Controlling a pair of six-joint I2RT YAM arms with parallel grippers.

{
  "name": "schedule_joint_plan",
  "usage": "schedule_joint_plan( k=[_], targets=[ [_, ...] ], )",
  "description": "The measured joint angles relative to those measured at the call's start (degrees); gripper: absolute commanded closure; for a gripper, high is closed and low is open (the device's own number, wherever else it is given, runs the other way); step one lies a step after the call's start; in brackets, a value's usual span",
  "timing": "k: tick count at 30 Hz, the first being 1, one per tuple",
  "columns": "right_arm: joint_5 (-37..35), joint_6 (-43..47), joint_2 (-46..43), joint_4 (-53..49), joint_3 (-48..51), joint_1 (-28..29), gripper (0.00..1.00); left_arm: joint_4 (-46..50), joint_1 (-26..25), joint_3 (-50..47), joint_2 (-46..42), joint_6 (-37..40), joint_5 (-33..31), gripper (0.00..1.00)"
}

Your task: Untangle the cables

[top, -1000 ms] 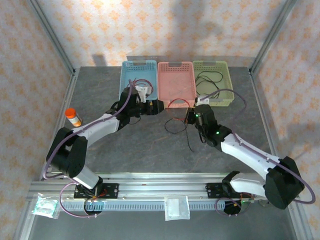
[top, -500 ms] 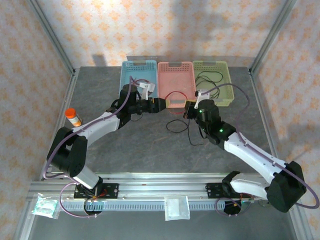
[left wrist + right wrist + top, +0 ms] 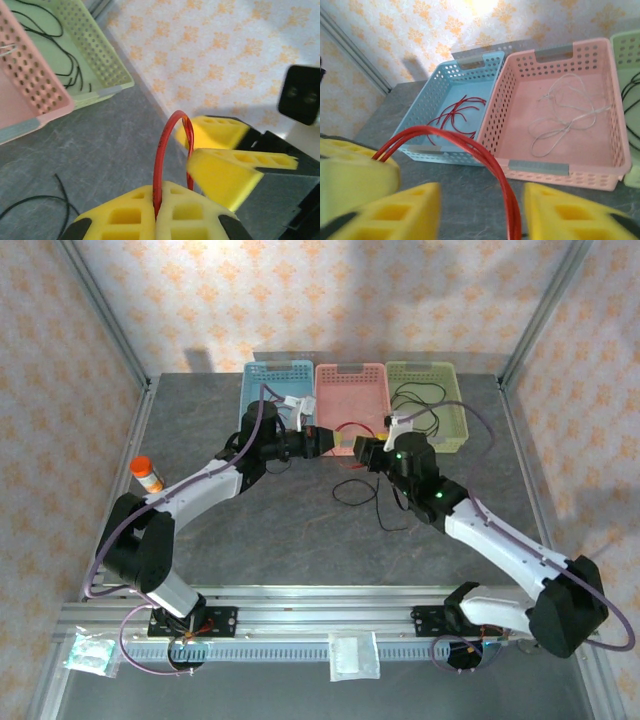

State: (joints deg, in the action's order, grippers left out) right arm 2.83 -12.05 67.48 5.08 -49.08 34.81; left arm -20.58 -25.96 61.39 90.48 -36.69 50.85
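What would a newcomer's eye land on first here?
A bright red cable arcs up at mid-table: the left gripper holds it in shut fingers, the right gripper has open fingers astride it. Behind stand a blue basket with red wires, a pink basket with a whitish wire, a green basket with black wires.

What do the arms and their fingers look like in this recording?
Both arms, left and right, have white link shells and black joints, with a lilac hose looping along each. The right arm carries small green lights. The fingers are yellow blocks with square recesses, set on black mounts.
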Motion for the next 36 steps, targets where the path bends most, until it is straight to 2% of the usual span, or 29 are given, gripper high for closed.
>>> schedule_joint_plan(
  k=[2,4,7,9,11,13,15,17,18,24,28,30,32,35,36],
  targets=[
    [0.09,-0.66,2.10,1.20,-0.52,0.00,0.33,-1.11,-0.22,0.15,0.00,-0.98,0.70,1.00],
    [-0.15,-1.62,4.42,1.44,-1.18,0.00,0.39,-1.42,-0.28,0.61,0.00,-1.29,1.27,1.00],
    [-3.69,-3.74,8.24,-0.46,-3.96,0.00,0.65,-1.29,-0.26,1.27,-0.02,-1.11,1.25,1.00],
    [-7.06,-6.12,10.43,-2.71,-6.03,-0.48,0.87,-1.09,-0.26,1.57,-0.26,-0.92,1.25,1.00],
    [-7.56,-7.80,10.93,-3.32,-6.32,-1.55,0.98,-1.07,-0.26,1.57,-0.61,-0.85,1.25,1.00],
    [-5.99,-9.14,10.71,-2.78,-6.23,-2.14,1.00,-1.11,-0.74,1.60,-0.63,-1.03,1.27,0.96],
    [-3.91,-10.40,10.10,-2.19,-6.19,-2.54,1.00,-1.38,-0.92,1.60,-0.63,-1.25,1.22,0.70],
    [-2.51,-12.33,9.70,-1.97,-6.21,-2.89,1.00,-1.97,-0.94,1.60,-0.63,-1.88,0.96,0.54],
    [-2.12,-13.42,9.62,-1.99,-6.23,-3.06,1.00,-2.16,-1.03,1.60,-0.63,-2.29,0.68,0.51],
    [-1.11,-19.06,9.60,-2.71,-7.54,-3.37,1.00,-3.78,-1.84,1.55,-0.63,-3.19,-1.97,0.49],
    [0.04,-21.68,9.60,-2.71,-8.98,-3.37,1.00,-4.70,-2.86,1.53,-0.63,-3.91,-3.26,0.50],
    [0.24,-22.84,9.60,-2.82,-9.35,-3.37,1.00,-4.85,-3.34,1.53,-0.59,-4.09,-3.41,0.55],
    [0.22,-24.09,9.66,-3.45,-9.84,-3.37,1.00,-5.05,-3.80,1.53,-0.55,-4.46,-3.63,0.69],
    [0.15,-25.35,9.73,-3.85,-10.08,-3.37,0.99,-5.51,-4.33,1.53,-0.52,-4.63,-4.02,0.97],
    [0.00,-25.44,9.77,-4.07,-10.10,-3.37,0.92,-5.64,-4.35,1.53,-0.52,-4.61,-4.20,1.00]
  ],
)
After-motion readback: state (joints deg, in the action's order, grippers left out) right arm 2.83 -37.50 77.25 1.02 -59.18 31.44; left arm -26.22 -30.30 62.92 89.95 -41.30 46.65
